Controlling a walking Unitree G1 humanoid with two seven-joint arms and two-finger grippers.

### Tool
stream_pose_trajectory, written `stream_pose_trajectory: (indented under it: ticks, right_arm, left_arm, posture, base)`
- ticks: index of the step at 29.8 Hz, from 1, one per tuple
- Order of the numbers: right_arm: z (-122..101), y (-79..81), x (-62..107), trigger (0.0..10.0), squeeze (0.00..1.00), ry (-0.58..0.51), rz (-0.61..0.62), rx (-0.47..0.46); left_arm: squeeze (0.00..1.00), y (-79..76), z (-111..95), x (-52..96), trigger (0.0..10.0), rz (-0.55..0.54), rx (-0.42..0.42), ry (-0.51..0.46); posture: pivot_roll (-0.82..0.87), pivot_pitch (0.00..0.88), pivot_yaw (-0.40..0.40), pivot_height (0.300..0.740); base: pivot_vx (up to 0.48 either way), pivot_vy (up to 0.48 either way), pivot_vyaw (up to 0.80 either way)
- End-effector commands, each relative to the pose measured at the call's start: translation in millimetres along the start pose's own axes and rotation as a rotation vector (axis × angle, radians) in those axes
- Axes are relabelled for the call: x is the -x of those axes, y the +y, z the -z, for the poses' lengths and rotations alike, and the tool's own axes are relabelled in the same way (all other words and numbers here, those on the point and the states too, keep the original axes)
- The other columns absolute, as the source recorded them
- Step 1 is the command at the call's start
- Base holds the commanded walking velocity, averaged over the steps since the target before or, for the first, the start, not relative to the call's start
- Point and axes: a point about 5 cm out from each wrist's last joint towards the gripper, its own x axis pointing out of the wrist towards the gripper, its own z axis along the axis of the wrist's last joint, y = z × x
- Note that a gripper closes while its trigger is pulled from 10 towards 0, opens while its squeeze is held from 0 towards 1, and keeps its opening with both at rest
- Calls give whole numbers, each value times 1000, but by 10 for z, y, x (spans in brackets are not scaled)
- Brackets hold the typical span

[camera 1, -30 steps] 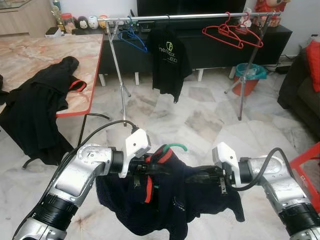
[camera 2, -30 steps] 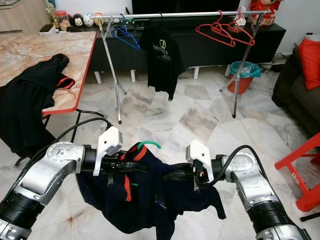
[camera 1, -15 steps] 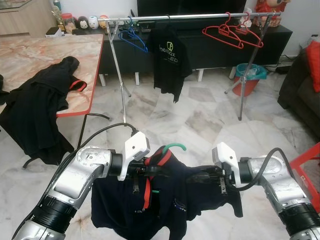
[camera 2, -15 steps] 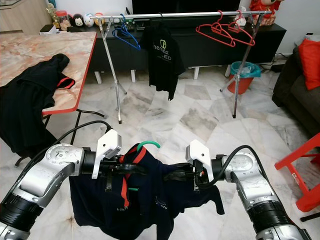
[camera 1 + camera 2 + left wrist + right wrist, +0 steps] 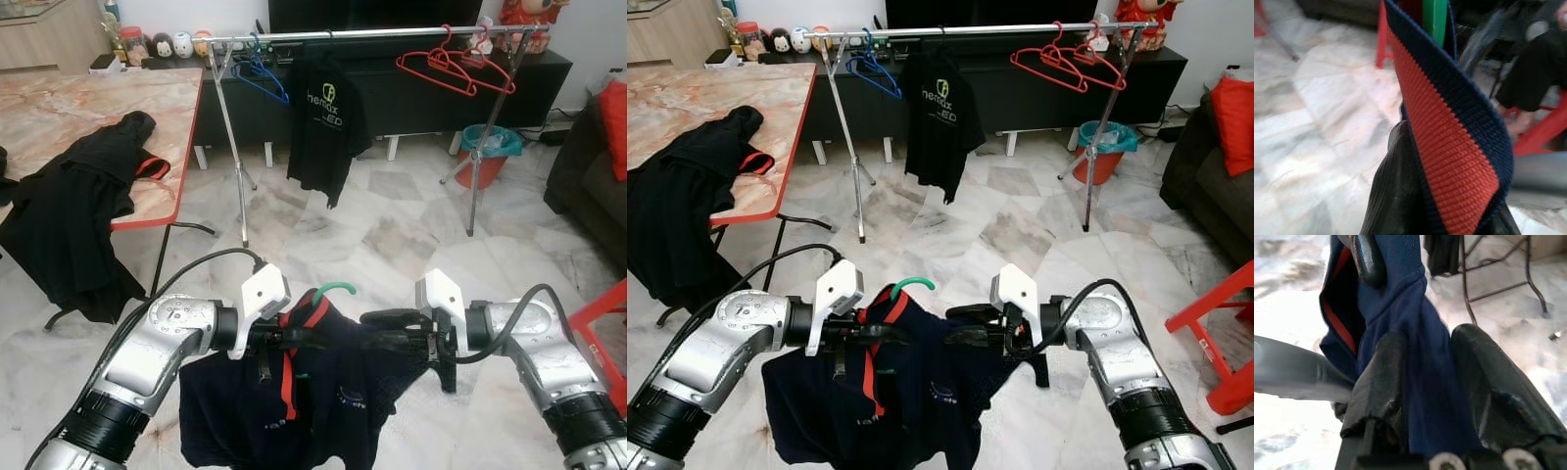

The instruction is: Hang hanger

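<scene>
While carrying, not yet hanging: navy shirt (image 5: pixel 294 401) on green hanger (image 5: pixel 333 290) held low between left gripper (image 5: pixel 294 338), clamped at collar, and right gripper (image 5: pixel 377 328), open around shoulder fabric. Next: approach distant rail (image 5: pixel 372 33), lift hook over.

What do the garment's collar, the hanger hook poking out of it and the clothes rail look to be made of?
Collar: ribbed knit fabric, orange banded with navy; the knit rows show clearly in the left wrist view. Hanger hook: probably plastic, smooth glossy green. Clothes rail: apparently metal tubing, a thin shiny silver bar on thin legs.
</scene>
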Motion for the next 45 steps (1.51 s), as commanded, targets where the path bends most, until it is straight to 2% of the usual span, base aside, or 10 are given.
stream_pose_trajectory:
  ticks: [1,8,10,14,15,21,27,32,40,45]
  right_arm:
    - [-4,-87,88,10000,1000,15,88,18]
    - [68,-285,180,10000,1000,-3,417,11]
    - [82,-362,213,10000,0,-33,562,-5]
    - [101,-442,251,10000,0,-88,735,-47]
    - [159,-468,261,10000,0,-108,847,-89]
    - [580,-302,76,10000,0,-164,1186,-380]
    - [788,-95,-98,10000,0,-205,1291,-517]
    - [762,-25,-259,10000,0,-211,1238,-484]
    - [831,20,-177,10000,0,-232,1319,-502]
    - [793,9,-195,10000,0,-257,1334,-491]
  left_arm:
    - [0,116,0,86,0,-119,-17,-11]
    - [0,333,77,158,0,-409,1,-24]
    - [0,388,115,170,0,-512,2,-23]
    - [0,424,152,153,2980,-605,27,-37]
    - [0,440,182,120,10000,-662,59,-49]
    - [0,469,256,68,10000,-855,152,-160]
    - [0,403,509,146,10000,-945,202,-154]
    - [0,360,634,322,10000,-1067,238,-186]
    - [0,300,867,619,10000,-1250,242,-143]
    - [0,369,841,579,10000,-1256,231,-138]
  posture:
    - [46,0,10,740]
    - [50,3,10,740]
    - [44,7,12,740]
    - [42,8,12,740]
    - [41,9,11,740]
    - [37,0,7,740]
    - [31,0,0,740]
    - [29,0,-7,740]
    - [22,0,-25,740]
    - [-4,0,-10,740]
  base:
    - [0,0,0]
    - [0,0,0]
    - [0,0,0]
    - [0,0,0]
    - [0,0,0]
    - [0,0,0]
    - [0,0,0]
    - [0,0,0]
    - [0,0,0]
    - [0,0,0]
